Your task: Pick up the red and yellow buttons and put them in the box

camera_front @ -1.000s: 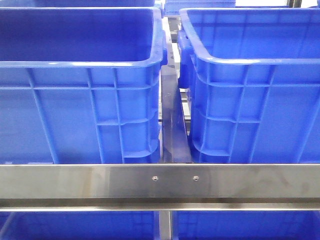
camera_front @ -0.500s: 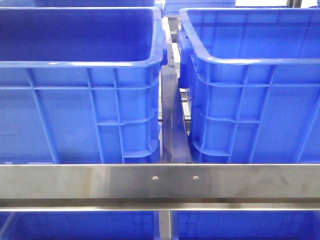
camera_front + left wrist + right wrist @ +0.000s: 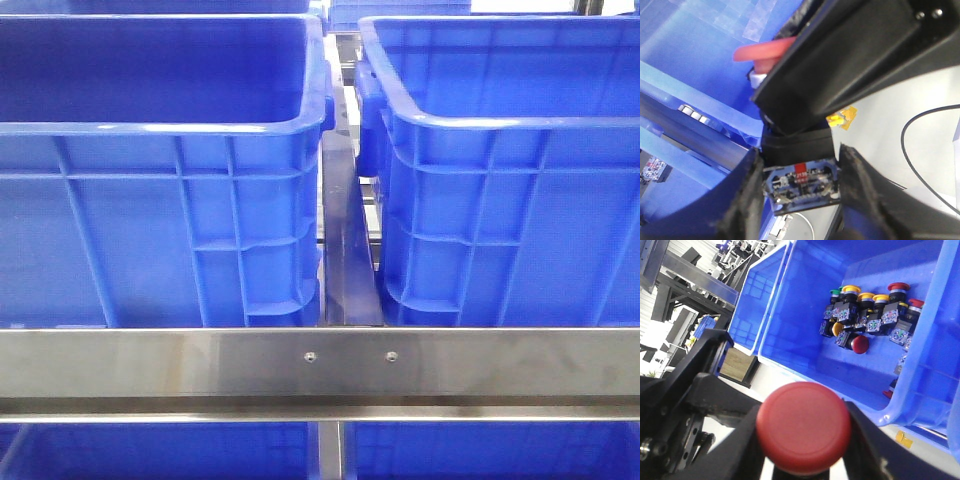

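No gripper shows in the front view. In the right wrist view my right gripper [image 3: 802,440] is shut on a red mushroom-cap button [image 3: 803,426], held outside and above a blue bin [image 3: 805,325]. That bin holds several red and yellow buttons [image 3: 867,315]. In the left wrist view my left gripper [image 3: 802,192] has its fingers against both sides of a button's blue contact block with a red label [image 3: 802,182]. Above it are the edge of a red cap [image 3: 760,50] and a large black gripper part [image 3: 840,60]. This looks like the same button.
The front view shows two large blue bins, left [image 3: 160,180] and right [image 3: 510,180], behind a steel rail [image 3: 320,365]. A black cable [image 3: 920,150] and a small yellow piece [image 3: 842,119] lie on a pale surface below the left gripper.
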### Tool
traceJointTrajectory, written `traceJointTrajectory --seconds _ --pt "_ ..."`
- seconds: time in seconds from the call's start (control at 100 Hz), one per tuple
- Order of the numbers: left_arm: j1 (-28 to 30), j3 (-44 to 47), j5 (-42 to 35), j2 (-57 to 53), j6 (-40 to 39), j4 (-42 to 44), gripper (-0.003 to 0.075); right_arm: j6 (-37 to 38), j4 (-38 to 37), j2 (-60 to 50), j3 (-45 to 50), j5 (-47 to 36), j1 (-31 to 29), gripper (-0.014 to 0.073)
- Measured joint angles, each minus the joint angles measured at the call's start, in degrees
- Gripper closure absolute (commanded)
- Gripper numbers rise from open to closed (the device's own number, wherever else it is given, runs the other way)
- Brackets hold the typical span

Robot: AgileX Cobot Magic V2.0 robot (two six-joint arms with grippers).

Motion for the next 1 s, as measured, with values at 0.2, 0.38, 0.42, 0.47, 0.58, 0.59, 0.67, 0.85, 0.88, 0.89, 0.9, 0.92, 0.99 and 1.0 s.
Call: traceJointTrajectory --seconds 0.2,0.38,0.42,0.47,0.58,0.59,0.67,0.85,0.88,0.89,0.9,0.92,0.99,1.0 --pt "0.0 0.0 0.0 0.0 0.0 0.0 0.0492 -0.35 0.0 0.0 0.0 0.0 0.0 0.0412" --pt "0.0 0.0 0.0 0.0 0.0 0.0 0.0257 -1.09 0.0 0.0 0.0 -0.13 0.0 0.0412" --pt "0.0 0.0 0.0 0.0 0.0 0.0 0.0253 -1.2 0.0 0.0 0.0 -0.53 0.0 0.0412" --pt "0.0 0.0 0.0 0.0 0.0 0.0 0.0258 -1.46 0.0 0.0 0.0 -1.21 0.0 0.0412" --pt "0.0 0.0 0.0 0.0 0.0 0.21 0.0258 -2.09 0.0 0.0 0.0 -3.61 0.0 0.0412" --pt "0.0 0.0 0.0 0.0 0.0 0.21 0.0258 -2.24 0.0 0.0 0.0 -3.77 0.0 0.0412" --pt "0.0 0.0 0.0 0.0 0.0 0.43 0.0258 -2.48 0.0 0.0 0.0 -5.48 0.0 0.0412" --pt "3.03 0.0 0.0 -0.14 -2.31 0.55 0.0258 -2.52 0.08 0.0 0.0 -6.74 -2.8 0.0412" --pt "4.08 0.0 0.0 -0.13 -2.55 0.66 0.0258 -2.52 0.08 0.0 0.0 -6.81 -3.62 0.0412" --pt "4.29 0.0 0.0 -0.25 -2.56 0.65 0.0258 -2.52 0.08 0.0 0.0 -6.81 -3.79 0.0412" --pt "4.72 0.0 0.0 -0.25 -2.67 0.65 0.0258 -2.52 0.08 0.0 0.0 -6.81 -4.13 0.0412" --pt "5.17 0.0 0.0 -0.39 -2.77 0.65 0.0258 -2.52 0.13 0.0 0.0 -6.81 -4.48 0.0412" --pt "7.44 0.0 0.0 -1.01 -3.02 0.65 0.0258 -2.61 0.26 0.0 0.0 -6.81 -6.24 0.0412" --pt "7.9 0.0 0.0 -1.02 -3.02 0.65 0.0258 -2.61 0.26 0.0 0.0 -6.81 -6.59 0.0412"
